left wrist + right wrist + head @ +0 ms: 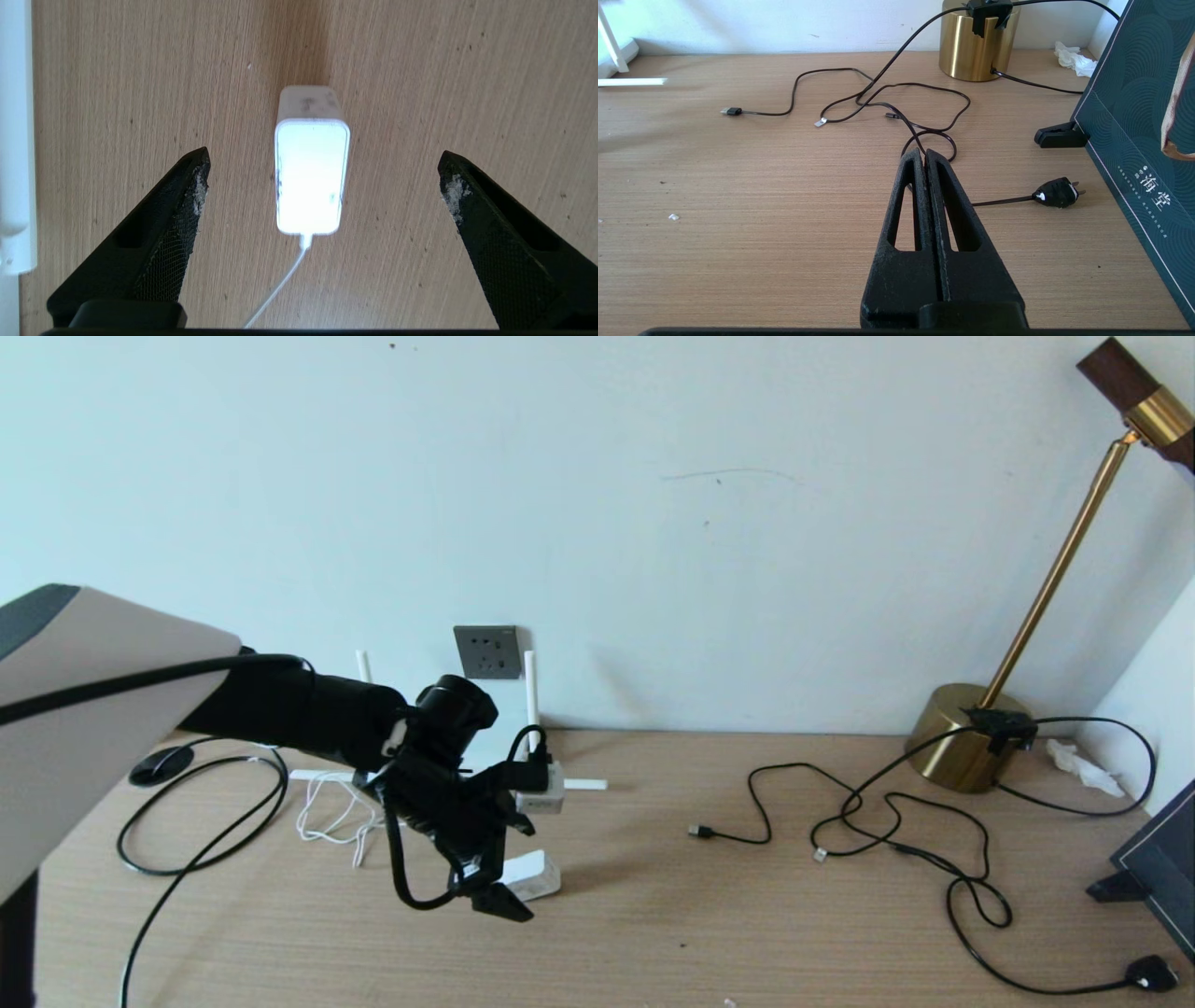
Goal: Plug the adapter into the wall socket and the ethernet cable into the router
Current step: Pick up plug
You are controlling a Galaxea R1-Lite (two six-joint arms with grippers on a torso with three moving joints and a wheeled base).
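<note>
The white adapter [534, 879] [312, 175] lies flat on the wooden table, its thin white cord [327, 817] trailing back to the left. My left gripper [523, 870] [323, 155] hovers over it, open, one finger on each side and neither touching. The dark grey wall socket [485, 651] is on the wall behind. The router [543, 795] is mostly hidden by my left arm; its upright antennas [530, 686] show. The thick black ethernet cable [201, 845] loops at the table's left, with its connector hidden. My right gripper [923, 152] is shut and empty above bare table, outside the head view.
A brass lamp base [962, 737] stands at the back right, its thin black cords [896, 821] sprawling over the table to a small black plug [1150, 973]. A dark teal board [1158, 868] leans at the right edge. A crumpled tissue [1083, 765] lies near the lamp.
</note>
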